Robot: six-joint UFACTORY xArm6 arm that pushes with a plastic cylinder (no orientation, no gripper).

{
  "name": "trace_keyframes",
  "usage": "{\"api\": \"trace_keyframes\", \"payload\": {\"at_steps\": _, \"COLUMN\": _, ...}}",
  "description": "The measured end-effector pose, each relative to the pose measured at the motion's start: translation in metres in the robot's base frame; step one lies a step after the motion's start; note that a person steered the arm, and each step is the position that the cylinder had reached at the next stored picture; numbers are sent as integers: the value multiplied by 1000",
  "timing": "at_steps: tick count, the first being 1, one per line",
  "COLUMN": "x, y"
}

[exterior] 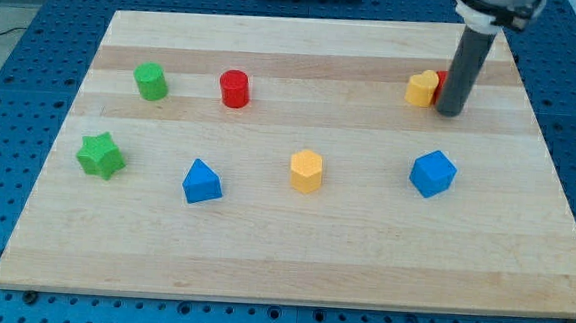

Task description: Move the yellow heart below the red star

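Eight blocks: spread over the desk (pixel 292 252) in the camera view, placed below against the red star.
Red star (pixel 441 83): view's upper right, mostly hidden behind the rod; shape not confirmable.
Yellow heart (pixel 422 89): touching the red star's left side, level with it, not yet below.
My tip (pixel 450 112): at the red star's lower right edge, on the far side from the heart.
Pincer: none fitted; the arm ends in a bare rod, so there is no opening to report.
Blue block (pixel 433 173): well below the red star.
Risk: a leftward push from here likely shoves the star into the heart, moving both.
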State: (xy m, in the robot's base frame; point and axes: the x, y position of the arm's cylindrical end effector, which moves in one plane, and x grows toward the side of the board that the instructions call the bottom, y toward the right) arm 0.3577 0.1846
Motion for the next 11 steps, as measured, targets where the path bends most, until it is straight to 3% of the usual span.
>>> {"api": "trace_keyframes", "payload": {"at_steps": 1, "x": -24, "y": 0}}
{"api": "trace_keyframes", "payload": {"at_steps": 2, "x": -20, "y": 9}}
{"api": "trace_keyframes", "payload": {"at_steps": 3, "x": 16, "y": 46}}
{"api": "trace_keyframes", "payload": {"at_steps": 4, "x": 36, "y": 30}}
{"api": "trace_keyframes", "payload": {"at_steps": 5, "x": 33, "y": -70}}
{"api": "trace_keyframes", "payload": {"at_steps": 6, "x": 0, "y": -137}}
{"api": "trace_keyframes", "payload": {"at_steps": 7, "x": -39, "y": -134}}
{"api": "trace_keyframes", "payload": {"at_steps": 8, "x": -46, "y": -102}}
{"api": "trace_keyframes", "payload": {"at_steps": 11, "x": -9, "y": -22}}
